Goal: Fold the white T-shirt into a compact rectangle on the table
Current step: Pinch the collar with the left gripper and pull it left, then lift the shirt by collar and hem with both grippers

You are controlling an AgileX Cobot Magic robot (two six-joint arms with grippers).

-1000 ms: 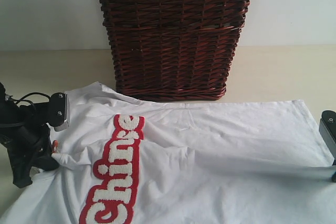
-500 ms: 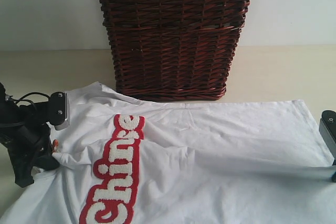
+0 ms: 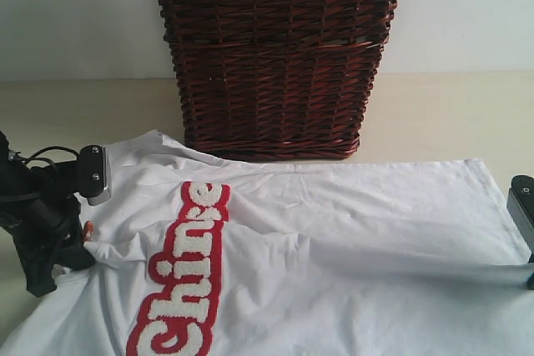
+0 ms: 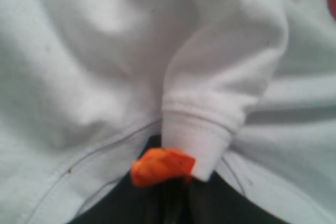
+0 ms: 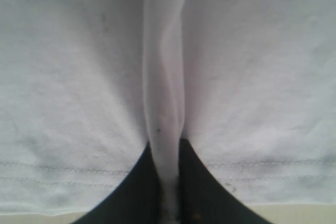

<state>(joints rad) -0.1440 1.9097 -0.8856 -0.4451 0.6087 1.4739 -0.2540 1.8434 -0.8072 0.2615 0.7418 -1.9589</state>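
The white T-shirt (image 3: pixel 334 239) lies spread on the table (image 3: pixel 83 110), its red-outlined lettering (image 3: pixel 188 273) facing up. My left gripper (image 3: pixel 79 243) is at the shirt's left side, shut on the bunched neck rib (image 4: pixel 197 145) and the orange tag (image 4: pixel 160 166); in the left wrist view, this gripper (image 4: pixel 173 195) pinches both. At the right edge my right gripper (image 3: pixel 529 277) is shut on the shirt's hem. In the right wrist view this gripper (image 5: pixel 169 192) holds a narrow raised fold (image 5: pixel 164 103) of the hem, drawn taut.
A dark wicker basket (image 3: pixel 271 56) with a lace-trimmed liner stands behind the shirt, touching its far edge. Pale wall is behind it. Bare table shows to the left and right of the basket.
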